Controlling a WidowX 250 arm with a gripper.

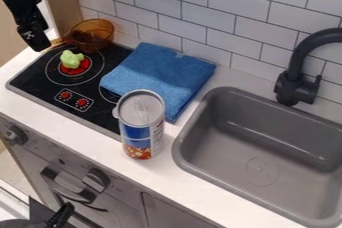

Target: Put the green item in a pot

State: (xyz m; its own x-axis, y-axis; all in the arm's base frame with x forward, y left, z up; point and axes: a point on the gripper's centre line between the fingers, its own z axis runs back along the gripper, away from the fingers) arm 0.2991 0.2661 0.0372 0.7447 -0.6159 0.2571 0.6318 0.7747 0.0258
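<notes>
Here, 1 green item [71, 59], 1 amber pot [98, 28], 1 claw [36, 40], can't tell if spread

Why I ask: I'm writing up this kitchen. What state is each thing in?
Green item: out of the pot, on a red burner.
Pot: uncovered, open at the top.
Towel: folded, lying partly over the stove.
Can: upright, top covered.
Faucet: standing upright.
</notes>
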